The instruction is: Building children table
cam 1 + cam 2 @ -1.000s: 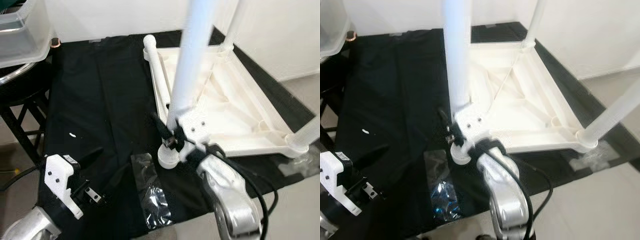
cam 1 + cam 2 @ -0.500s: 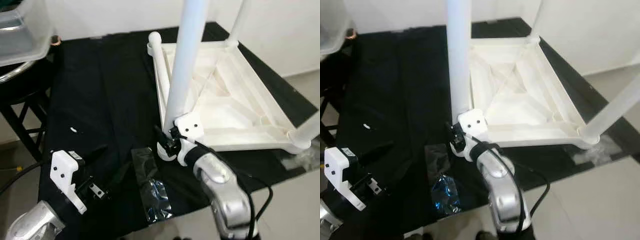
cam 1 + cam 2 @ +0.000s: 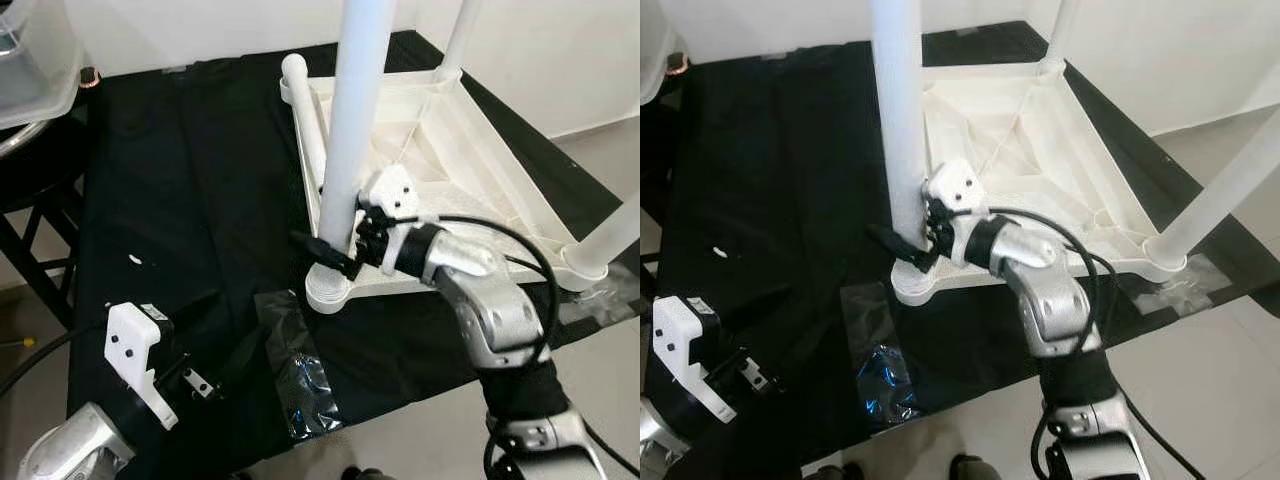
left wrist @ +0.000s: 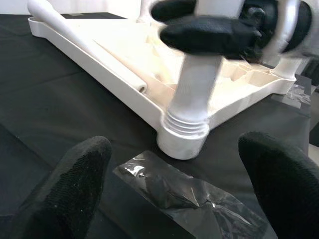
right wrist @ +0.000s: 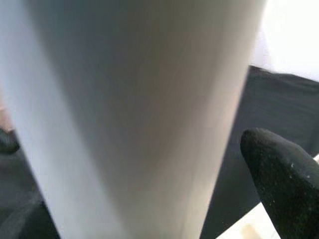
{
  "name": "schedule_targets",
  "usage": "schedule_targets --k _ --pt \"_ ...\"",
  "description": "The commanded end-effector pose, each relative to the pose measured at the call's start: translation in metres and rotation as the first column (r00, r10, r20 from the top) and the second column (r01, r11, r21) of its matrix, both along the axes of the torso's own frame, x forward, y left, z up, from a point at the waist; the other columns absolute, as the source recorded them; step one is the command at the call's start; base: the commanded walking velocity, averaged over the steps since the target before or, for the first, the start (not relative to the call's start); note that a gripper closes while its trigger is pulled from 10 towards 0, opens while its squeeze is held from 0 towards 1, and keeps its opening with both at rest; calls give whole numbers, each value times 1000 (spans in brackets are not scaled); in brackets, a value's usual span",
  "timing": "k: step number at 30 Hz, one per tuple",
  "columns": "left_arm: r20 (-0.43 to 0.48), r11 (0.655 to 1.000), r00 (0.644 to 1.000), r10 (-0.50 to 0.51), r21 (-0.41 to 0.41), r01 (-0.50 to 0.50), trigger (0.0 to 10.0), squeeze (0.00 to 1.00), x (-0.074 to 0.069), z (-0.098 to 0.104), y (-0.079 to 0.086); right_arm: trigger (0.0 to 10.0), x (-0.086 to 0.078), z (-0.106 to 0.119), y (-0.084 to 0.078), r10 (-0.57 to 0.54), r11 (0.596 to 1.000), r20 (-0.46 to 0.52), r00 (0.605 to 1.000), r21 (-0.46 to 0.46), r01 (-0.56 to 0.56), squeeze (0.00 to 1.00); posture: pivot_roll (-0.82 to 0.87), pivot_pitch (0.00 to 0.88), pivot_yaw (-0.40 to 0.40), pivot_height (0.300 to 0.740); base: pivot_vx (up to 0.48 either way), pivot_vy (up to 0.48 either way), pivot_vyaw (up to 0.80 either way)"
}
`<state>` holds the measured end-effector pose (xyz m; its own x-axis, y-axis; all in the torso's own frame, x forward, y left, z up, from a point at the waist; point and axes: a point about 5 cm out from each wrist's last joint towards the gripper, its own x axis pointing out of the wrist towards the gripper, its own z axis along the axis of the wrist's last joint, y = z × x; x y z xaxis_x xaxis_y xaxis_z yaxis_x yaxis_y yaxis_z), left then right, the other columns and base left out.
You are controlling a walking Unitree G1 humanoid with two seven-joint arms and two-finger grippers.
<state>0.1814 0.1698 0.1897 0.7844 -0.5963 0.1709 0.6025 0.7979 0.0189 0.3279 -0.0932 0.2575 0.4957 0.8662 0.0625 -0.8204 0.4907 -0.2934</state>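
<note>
Nearest, at 7 o'clock, the left claw [image 3: 205,365] is seen hovering low over the black-covered counter [image 3: 180,180], fingers spread apart and empty; in its wrist view both fingertips [image 4: 75,174] flank an empty clear plastic bag [image 3: 300,375] lying flat on the cloth.

Just beyond, at centre, the right claw [image 3: 335,255] is open around the near table leg [image 3: 355,120], low on the shaft, just above the corner socket [image 3: 328,290]. One black finger is visible on the far side of the leg in the right wrist view. The threaded collar is seen seated in the socket in the left wrist view; whether it is fully tightened cannot be told.

Farther, from 12 to 3 o'clock, the white tabletop [image 3: 450,170] lies upside down on the counter. Upright legs are seen at the far corner [image 3: 460,35] and the 3 o'clock corner [image 3: 610,235]. A fourth leg [image 3: 305,120] lies loose along the tabletop's rim, its corner judged not yet fitted.

Judged: three legs standing, one left, then flipping.
</note>
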Motion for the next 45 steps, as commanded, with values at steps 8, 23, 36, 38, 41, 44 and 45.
schedule_targets --k 8,23,36,38,41,44,45 --pt "-26 1000 1000 6 11 -5 10000 0 -9 -1 0 10000 14 32 -13 198 980 46 979 -2 -198 0 112 273 -47 740 0 0 0" --pt "-33 1000 999 8 14 -8 10000 0 -9 -2 1 0 9 23 -30 387 919 -43 921 -55 -389 0 108 264 -43 740 0 0 0" --pt "-24 1000 1000 18 17 -17 10000 0 -9 -1 4 0 -7 -50 -12 -224 973 -175 959 12 230 0 104 253 -57 740 0 0 0" --pt "-24 1000 999 22 19 -21 10000 0 -8 -2 5 0 -47 -93 0 -539 842 -184 822 -80 534 0 99 257 -46 740 0 0 0" --pt "-25 1000 1000 19 16 -19 10000 0 -6 -3 6 0 -66 -100 11 -573 819 -181 799 -97 565 0 78 241 -33 740 0 0 0" --pt "-21 1000 1000 8 6 -8 10000 0 -4 -3 4 0 -62 -95 19 -562 826 -182 807 -80 558 0 71 234 -34 740 0 0 0" --pt "-18 1000 1000 3 3 -3 10000 0 -3 -3 4 0 -61 -92 21 -563 825 -184 806 -71 561 0 68 231 -34 740 0 0 0"
